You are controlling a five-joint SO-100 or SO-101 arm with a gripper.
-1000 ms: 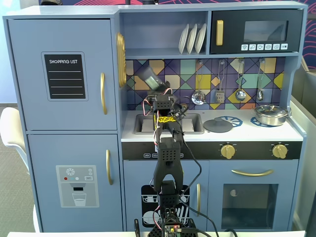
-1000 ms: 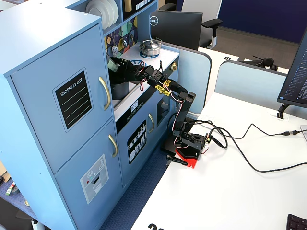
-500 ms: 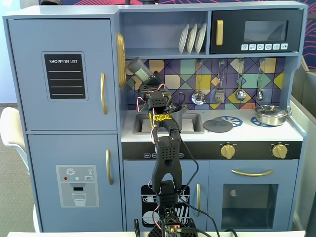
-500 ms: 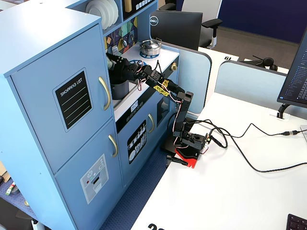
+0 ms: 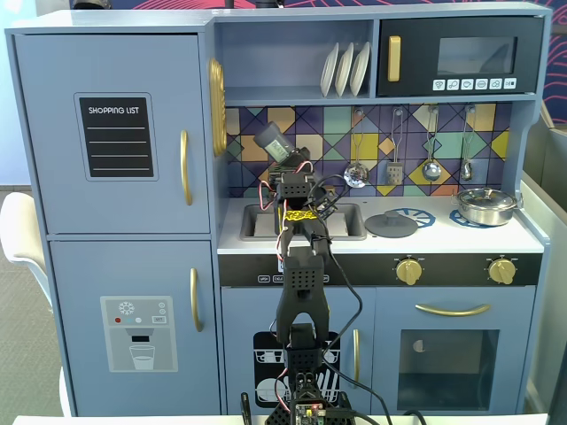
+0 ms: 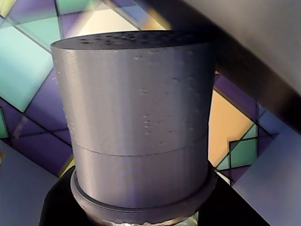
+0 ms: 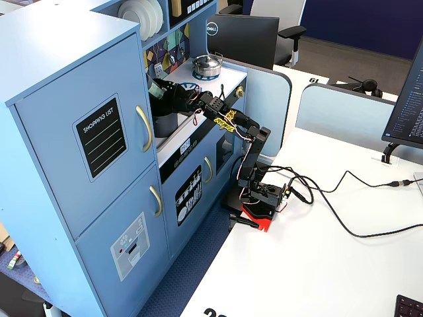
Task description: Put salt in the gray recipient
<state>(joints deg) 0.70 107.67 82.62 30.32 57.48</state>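
The salt shaker is a slim gray cylinder with a pale green label. It is held tilted, top toward the upper left, in front of the tiled backsplash. My gripper is shut on its lower body. In the wrist view the shaker's gray top fills the frame, with black jaws on both sides at the bottom edge. In a fixed view the shaker and gripper hang above the dark-gray pot in the sink area. In the front fixed view the arm hides the pot.
A flat gray round lid lies on the counter right of the sink. A shiny silver lidded pan stands at the far right. Utensils hang on the backsplash. A shelf with plates is overhead.
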